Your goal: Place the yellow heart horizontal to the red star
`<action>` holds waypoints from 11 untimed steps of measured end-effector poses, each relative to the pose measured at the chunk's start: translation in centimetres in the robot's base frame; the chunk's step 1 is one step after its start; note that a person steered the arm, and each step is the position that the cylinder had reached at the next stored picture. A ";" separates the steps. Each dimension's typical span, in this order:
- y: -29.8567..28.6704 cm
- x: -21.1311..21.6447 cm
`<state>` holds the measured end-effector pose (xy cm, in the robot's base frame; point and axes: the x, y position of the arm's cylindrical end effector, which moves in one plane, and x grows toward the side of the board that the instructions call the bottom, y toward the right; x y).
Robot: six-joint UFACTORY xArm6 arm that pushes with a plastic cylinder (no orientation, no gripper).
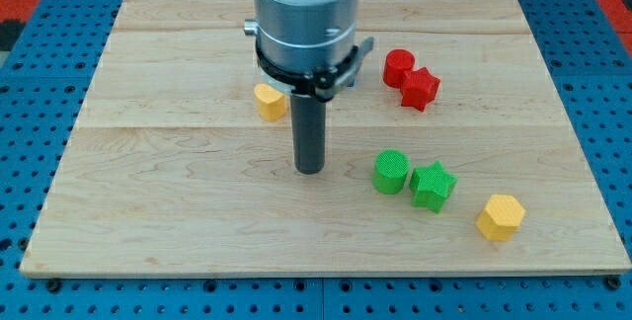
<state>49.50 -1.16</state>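
Rod down on bench centre, yellow heart just up-left of it, red star off to the right.

Bench point(148, 211): pale wood board on blue pegboard, fills most of view. Arm: no pincer on this rig, so no spread/pinch state to give, just a dark rod under a grey cylinder w/ black collar; my tip point(310, 170) sits on the board near centre, touching no block. Green cylinder point(391, 172) to the tip's right, near but apart; green star point(433, 185) touching it on its right. Yellow hexagon point(501, 217) further right, twd view's bottom. Red star point(421, 88) at upper right, touching red cylinder point(398, 67) above-left of it. Yellow heart point(270, 101) up-left of tip, beside the rod, slightly lower in view than red star, well apart from it w/ rod between.
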 end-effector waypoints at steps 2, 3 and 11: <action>10.2 3.0; 10.4 3.1; -1.8 -10.1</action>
